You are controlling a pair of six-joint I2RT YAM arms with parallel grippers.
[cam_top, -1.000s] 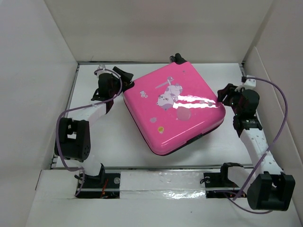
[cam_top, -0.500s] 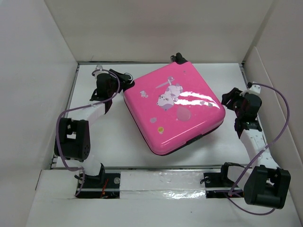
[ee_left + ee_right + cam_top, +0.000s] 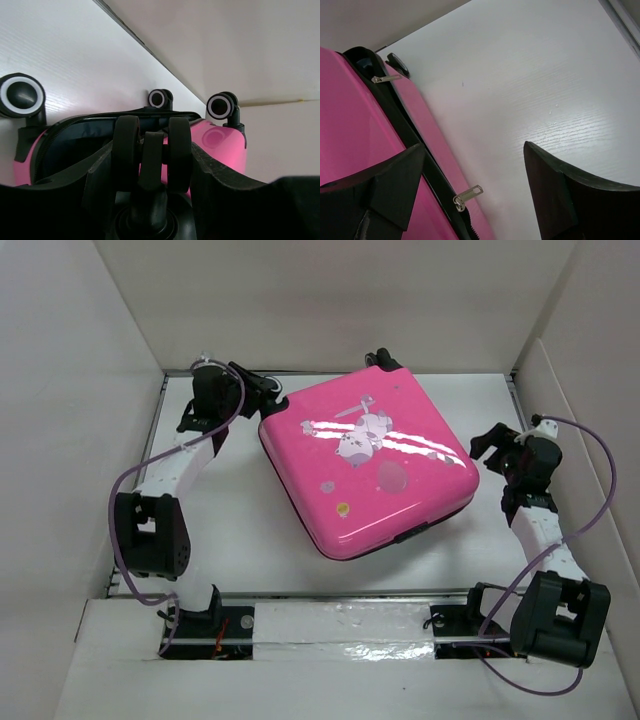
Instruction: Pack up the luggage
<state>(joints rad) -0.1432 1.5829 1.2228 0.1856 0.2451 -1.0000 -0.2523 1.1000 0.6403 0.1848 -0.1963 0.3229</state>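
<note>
**Left arm.** The left gripper (image 3: 262,400) is clamped on a twin caster (image 3: 127,145) of the luggage (image 3: 365,465); both fingers (image 3: 102,180) appear to press the wheel's sides. Just beyond the caster the two shells gape, showing dark lining (image 3: 75,145). Three more wheels (image 3: 221,106) stand farther off, to either side.

**Right arm.** The right gripper (image 3: 470,150) is spread wide and holds nothing. The case's black zipper trim runs past its left finger. One zipper pull (image 3: 467,194) lies close by and a second (image 3: 384,78) is farther along the same trim.

**Progress.** The case lies flat on the table (image 3: 250,530) between the two grippers, printed shell up. No loose items are in view, so loading is judged finished. Pressing the shells together and running the zip closed remain. How much of the zip is already fastened cannot be told.
</note>
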